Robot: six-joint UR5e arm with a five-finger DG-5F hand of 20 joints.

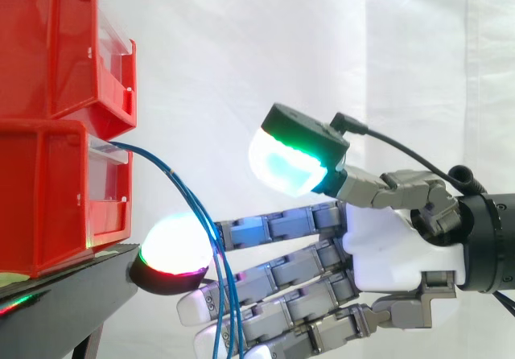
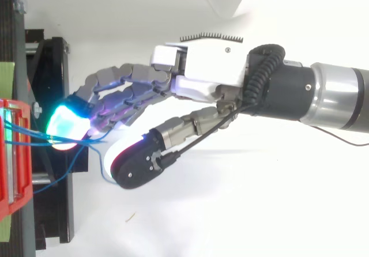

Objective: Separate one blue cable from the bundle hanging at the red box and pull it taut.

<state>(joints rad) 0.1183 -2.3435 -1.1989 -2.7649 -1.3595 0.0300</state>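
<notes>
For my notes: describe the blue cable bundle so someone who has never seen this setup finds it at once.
Start at the stacked red bins on the side view's left. From the lower bin's front, the blue cables arc out and droop across the hand's straight fingers. Nothing else there is thin and blue.

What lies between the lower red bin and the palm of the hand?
In the side view, the bundle of blue cables hangs there from the lower red bin, crossing the straight fingers of the hand.
</notes>
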